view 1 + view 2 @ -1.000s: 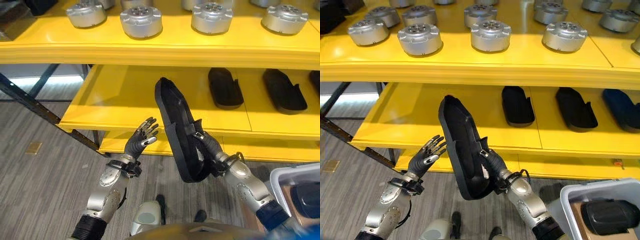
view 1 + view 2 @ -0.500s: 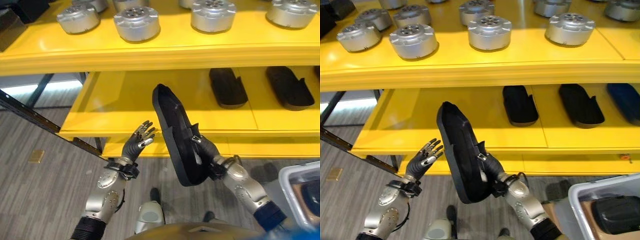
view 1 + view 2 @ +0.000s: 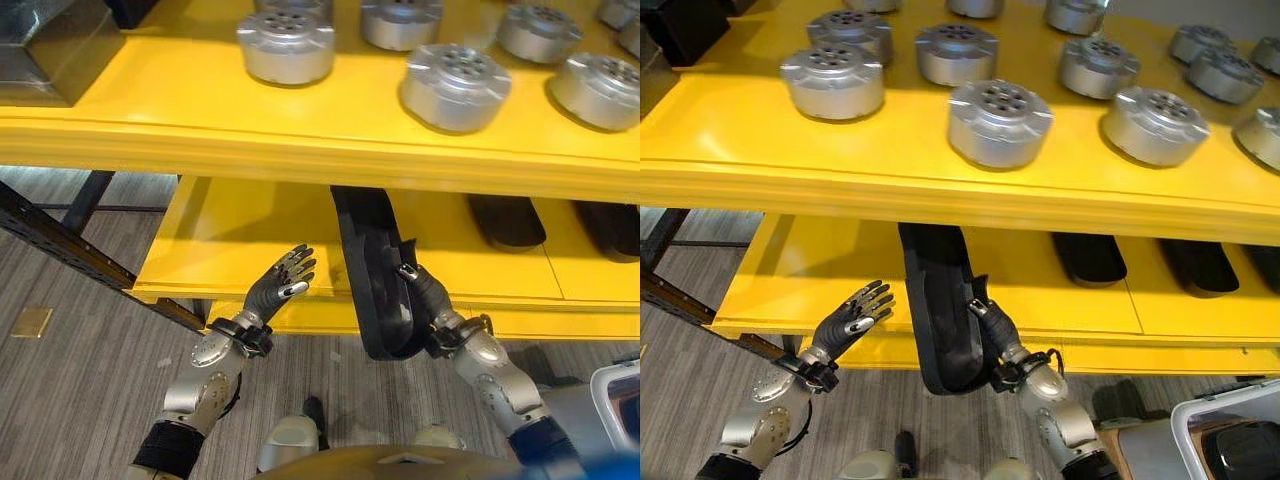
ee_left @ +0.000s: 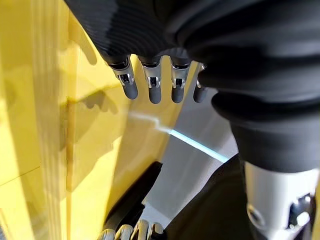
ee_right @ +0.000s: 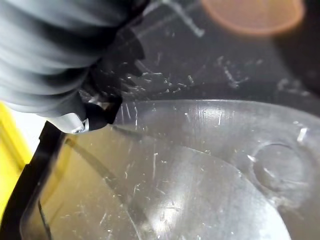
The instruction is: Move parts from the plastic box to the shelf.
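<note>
Your right hand (image 3: 992, 335) grips the long black part (image 3: 940, 300), its long axis pointing into the lower shelf (image 3: 800, 285); left hand (image 3: 852, 315) beside it, fingers spread.

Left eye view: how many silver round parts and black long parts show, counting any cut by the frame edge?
silver round parts: 8
black long parts: 3, one of them held in the right hand
Total: 11
</note>
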Tool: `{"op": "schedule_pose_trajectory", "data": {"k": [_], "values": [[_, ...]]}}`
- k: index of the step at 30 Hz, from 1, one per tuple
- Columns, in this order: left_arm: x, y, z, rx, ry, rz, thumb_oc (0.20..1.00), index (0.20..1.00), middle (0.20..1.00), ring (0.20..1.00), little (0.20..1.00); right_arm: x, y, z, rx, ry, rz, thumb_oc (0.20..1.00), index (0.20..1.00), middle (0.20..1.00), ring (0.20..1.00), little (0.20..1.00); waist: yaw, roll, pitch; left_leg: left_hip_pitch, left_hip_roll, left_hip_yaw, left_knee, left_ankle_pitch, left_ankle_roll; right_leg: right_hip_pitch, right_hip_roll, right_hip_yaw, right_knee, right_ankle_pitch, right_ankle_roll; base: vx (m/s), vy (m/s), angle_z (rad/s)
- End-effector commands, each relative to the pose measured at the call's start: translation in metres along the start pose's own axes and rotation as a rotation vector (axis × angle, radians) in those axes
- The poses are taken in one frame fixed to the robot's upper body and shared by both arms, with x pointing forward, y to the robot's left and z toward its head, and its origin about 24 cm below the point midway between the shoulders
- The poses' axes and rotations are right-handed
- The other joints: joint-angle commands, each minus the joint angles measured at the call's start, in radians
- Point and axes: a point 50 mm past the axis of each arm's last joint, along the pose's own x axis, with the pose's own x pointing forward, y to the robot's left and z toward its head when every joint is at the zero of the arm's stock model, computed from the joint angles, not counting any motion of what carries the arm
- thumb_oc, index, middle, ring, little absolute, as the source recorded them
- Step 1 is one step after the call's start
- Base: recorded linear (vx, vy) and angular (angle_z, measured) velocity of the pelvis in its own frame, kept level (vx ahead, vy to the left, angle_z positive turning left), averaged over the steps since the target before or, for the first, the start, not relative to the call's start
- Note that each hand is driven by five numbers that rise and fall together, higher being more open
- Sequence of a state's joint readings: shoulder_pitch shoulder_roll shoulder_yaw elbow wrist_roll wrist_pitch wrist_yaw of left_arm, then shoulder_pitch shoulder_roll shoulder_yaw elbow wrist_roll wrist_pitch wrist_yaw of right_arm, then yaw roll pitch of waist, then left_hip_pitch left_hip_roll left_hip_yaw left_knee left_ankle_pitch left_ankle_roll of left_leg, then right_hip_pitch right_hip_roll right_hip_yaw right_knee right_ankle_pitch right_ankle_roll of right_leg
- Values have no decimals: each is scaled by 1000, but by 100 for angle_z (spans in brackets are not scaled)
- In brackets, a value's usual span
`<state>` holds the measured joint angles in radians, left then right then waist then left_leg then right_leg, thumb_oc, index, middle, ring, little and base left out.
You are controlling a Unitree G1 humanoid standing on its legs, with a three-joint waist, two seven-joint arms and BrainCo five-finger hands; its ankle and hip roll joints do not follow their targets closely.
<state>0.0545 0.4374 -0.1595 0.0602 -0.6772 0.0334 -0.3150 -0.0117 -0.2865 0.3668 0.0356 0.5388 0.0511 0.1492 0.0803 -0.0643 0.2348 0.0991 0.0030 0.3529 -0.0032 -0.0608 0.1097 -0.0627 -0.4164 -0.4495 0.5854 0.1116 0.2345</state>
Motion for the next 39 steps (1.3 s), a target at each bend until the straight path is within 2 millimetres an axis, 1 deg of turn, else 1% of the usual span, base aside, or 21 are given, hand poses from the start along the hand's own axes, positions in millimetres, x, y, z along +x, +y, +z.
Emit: {"op": "schedule_pose_trajectory", "data": {"k": [1, 2, 3, 4, 5, 6, 8, 10, 12, 15, 17, 20, 23, 26, 28, 30, 31, 34, 36, 37, 39], "values": [[4, -19, 16, -3, -102, -52, 1000, 1000, 1000, 1000, 1000, 4, -4, 28, 3, -126, 16, 200, 200, 200, 200, 200, -17, 30, -24, -8, 84, -24, -84, 108, -107, 70, 165, 6, -252, 0, -56, 62, -205, 16], [3, -20, 15, -8, -97, -42, 1000, 1000, 1000, 1000, 1000, 3, -3, 29, -4, -126, 21, 200, 200, 200, 200, 200, -25, 21, -17, -1, 82, -37, -84, 100, -120, 68, 169, 42, -398, 35, -47, 131, -282, 25], [2, -21, 13, -18, -94, -28, 1000, 1000, 1000, 1000, 1000, 4, -1, 29, -2, -122, 29, 200, 200, 200, 200, 200, -25, 14, -12, 23, 83, -42, -84, 74, -133, 59, 147, 56, -486, 89, -20, 205, -344, 33], [0, -21, 12, -16, -94, -14, 1000, 1000, 1000, 1000, 1000, 8, 2, 29, -5, -121, 38, 200, 200, 200, 200, 200, -28, 4, -3, 40, 82, -38, -84, 56, -128, 6, 111, 85, -520, 183, -1, 267, -368, 28], [-2, -21, 9, -14, -84, -6, 1000, 1000, 1000, 1000, 1000, 9, 2, 28, 9, -109, 42, 200, 200, 200, 200, 200, -37, 11, 1, 53, 103, -50, -84, 55, -135, 11, 143, 124, -558, 131, -11, 252, -358, 33], [-4, -20, 5, -19, -74, 8, 1000, 1000, 1000, 1000, 1000, 7, 0, 27, 5, -90, 33, 200, 200, 200, 200, 200, -35, 11, -9, 52, 107, -54, -84, 66, -141, 37, 160, 105, -580, 107, -23, 246, -277, 52], [-4, -23, 8, -47, -88, 19, 1000, 1000, 1000, 1000, 1000, 12, 3, 27, -8, -72, 40, 200, 200, 200, 200, 200, -16, 15, -13, 55, 119, -36, -84, 79, -154, 71, 168, 51, -589, 65, -41, 165, -139, 59], [-4, -25, 4, -79, -81, 28, 1000, 1000, 1000, 1000, 1000, 19, 3, 30, -32, -73, 14, 200, 200, 200, 200, 200, 5, 21, -22, 52, 126, -48, -84, 96, -168, 131, 196, 27, -625, 24, -62, 192, -83, 10], [-4, -28, 0, -86, -62, 9, 1000, 1000, 1000, 1000, 1000, 26, 0, 38, -39, -98, -28, 200, 200, 200, 200, 200, 22, 25, -33, 39, 126, -64, -84, 103, -176, 171, 217, 15, -643, -5, -81, 166, -26, -10], [-2, -33, -2, -89, -44, -21, 1000, 1000, 1000, 1000, 1000, 37, -5, 50, -30, -126, -99, 200, 200, 200, 200, 200, 37, 29, -33, 27, 127, -76, -84, 109, -179, 187, 226, 8, -641, -26, -94, 63, 12, 8], [0, -34, -3, -84, -20, -47, 1000, 1000, 1000, 1000, 1000, 50, -14, 61, -32, -143, -173, 200, 200, 200, 200, 200, 50, 31, -32, 22, 129, -82, -84, 113, -184, 202, 231, 1, -645, -38, -103, 30, 12, 23], [3, -36, -3, -87, 15, -71, 1000, 1000, 1000, 1000, 1000, 65, -36, 80, -82, -135, -292, 200, 200, 200, 200, 200, 66, 35, -41, 31, 119, -96, -84, 106, -176, 214, 229, 6, -632, -53, -109, 77, 32, 18], [9, -40, -6, -109, 53, -92, 1000, 1000, 1000, 1000, 1000, 74, -56, 85, -32, -71, -404, 200, 200, 200, 200, 200, 75, 47, -29, 46, 111, -108, -81, 104, -165, 214, 225, 22, -587, -76, -117, 77, 55, 17], [14, -42, -3, -112, 49, -116, 1000, 1000, 1000, 1000, 1000, 78, -67, 91, -16, -37, -470, 200, 200, 200, 200, 200, 76, 58, -7, 21, 107, -106, -46, 92, -165, 186, 220, 38, -554, -90, -120, -101, 48, 9], [25, -47, 8, -116, 13, -129, 1000, 1000, 1000, 1000, 1000, 79, -86, 102, -9, -11, -564, 200, 200, 200, 200, 200, 79, 65, 35, -37, 110, -109, 46, 61, -163, 139, 203, 49, -495, -107, -123, -287, 25, 8], [30, -49, 14, -107, -9, -128, 1000, 1000, 1000, 1000, 1000, 80, -91, 109, 3, -15, -605, 200, 200, 200, 200, 200, 81, 68, 56, -64, 118, -109, 79, 54, -167, 119, 195, 49, -473, -112, -124, -231, -9, 16], [35, -50, 19, -99, -25, -131, 1000, 1000, 1000, 1000, 1000, 79, -101, 119, -4, -27, -639, 200, 200, 200, 200, 200, 83, 74, 80, -83, 125, -115, 99, 52, -171, 105, 191, 54, -462, -114, -124, -193, -23, 9], [43, -54, 30, -85, -57, -147, 1000, 1000, 1000, 1000, 1000, 79, -112, 146, -48, -62, -695, 200, 200, 200, 200, 200, 88, 87, 129, -124, 127, -130, 130, 47, -177, 78, 184, 68, -456, -112, -122, -228, -24, 0], [50, -59, 48, -81, -119, -168, 1000, 1000, 1000, 1000, 1000, 78, -116, 181, -79, -128, -742, 200, 200, 200, 200, 200, 91, 104, 195, -180, 121, -141, 146, 48, -178, 26, 173, 77, -442, -113, -115, -326, -19, -3], [50, -60, 50, -78, -127, -170, 1000, 1000, 1000, 1000, 1000, 78, -117, 186, -86, -140, -747, 200, 200, 200, 200, 200, 91, 105, 206, -188, 119, -143, 148, 48, -178, 18, 173, 79, -440, -113, -114, -239, -29, 3], [51, -63, 59, -77, -159, -178, 1000, 1000, 1000, 1000, 1000, 74, -119, 205, -111, -184, -755, 200, 200, 200, 200, 200, 92, 110, 246, -211, 114, -144, 151, 48, -178, -10, 173, 86, -432, -116, -109, -188, -47, 5]]}}
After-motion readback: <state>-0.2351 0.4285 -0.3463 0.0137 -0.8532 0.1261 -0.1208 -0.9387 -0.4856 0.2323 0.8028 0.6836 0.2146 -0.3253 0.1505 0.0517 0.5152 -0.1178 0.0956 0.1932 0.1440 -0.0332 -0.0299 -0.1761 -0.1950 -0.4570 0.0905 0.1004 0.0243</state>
